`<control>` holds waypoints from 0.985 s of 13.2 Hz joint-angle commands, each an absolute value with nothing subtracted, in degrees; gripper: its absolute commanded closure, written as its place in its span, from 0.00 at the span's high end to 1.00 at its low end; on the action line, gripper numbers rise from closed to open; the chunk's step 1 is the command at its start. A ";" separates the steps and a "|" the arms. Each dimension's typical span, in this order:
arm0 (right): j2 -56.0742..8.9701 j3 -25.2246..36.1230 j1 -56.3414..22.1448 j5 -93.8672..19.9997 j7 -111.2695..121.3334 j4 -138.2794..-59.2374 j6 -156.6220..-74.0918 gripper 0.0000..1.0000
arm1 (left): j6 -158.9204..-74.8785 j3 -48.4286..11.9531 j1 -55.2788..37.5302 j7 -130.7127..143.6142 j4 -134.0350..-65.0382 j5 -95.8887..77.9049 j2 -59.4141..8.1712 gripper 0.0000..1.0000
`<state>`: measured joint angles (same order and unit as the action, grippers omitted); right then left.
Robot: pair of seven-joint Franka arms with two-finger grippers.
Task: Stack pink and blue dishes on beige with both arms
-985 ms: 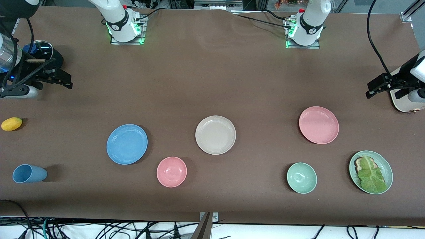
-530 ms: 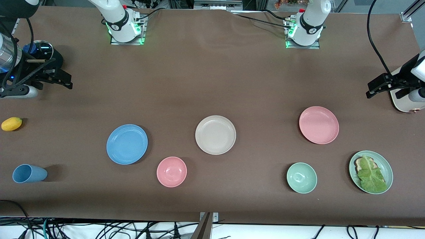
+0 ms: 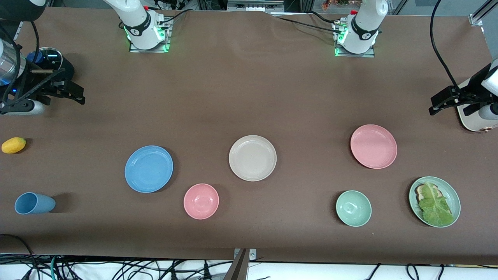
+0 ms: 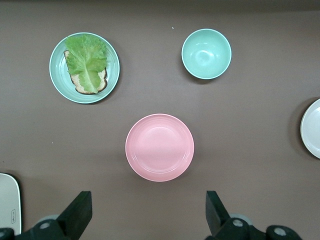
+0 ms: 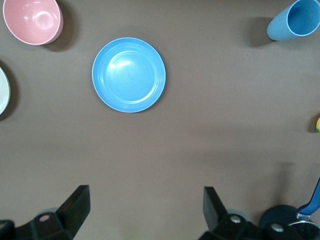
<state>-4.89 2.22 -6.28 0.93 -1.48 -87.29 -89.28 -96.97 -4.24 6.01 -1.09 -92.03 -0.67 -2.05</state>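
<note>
The beige plate lies in the middle of the table. Toward the right arm's end lies the blue plate, seen whole in the right wrist view. The pink plate lies toward the left arm's end and sits mid-frame in the left wrist view. My right gripper hangs open over bare table at its end, nothing between its fingers. My left gripper hangs open over bare table at its end, its fingers wide apart and empty.
Nearer the front camera stand a pink bowl, a pale green bowl and a green plate with lettuce. A blue cup lies on its side; a yellow fruit lies by the right arm's end.
</note>
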 commanded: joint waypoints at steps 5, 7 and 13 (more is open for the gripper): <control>-4.48 2.02 -6.24 1.41 -1.32 -87.45 -88.77 1.00 | -96.42 -4.48 6.24 -0.79 -90.35 -0.09 -2.81 1.00; -4.48 2.02 -6.24 1.41 -1.41 -87.36 -88.77 1.00 | -96.42 -4.48 6.24 -0.70 -90.35 -0.09 -2.99 1.00; -4.48 2.02 -6.33 1.14 -2.02 -87.28 -89.29 1.00 | -96.68 -4.39 6.15 -0.62 -88.08 0.53 -5.19 1.00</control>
<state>-4.89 2.22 -6.29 0.92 -1.49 -87.29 -89.31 -97.15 -4.22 6.02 -1.09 -91.76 -0.66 -3.53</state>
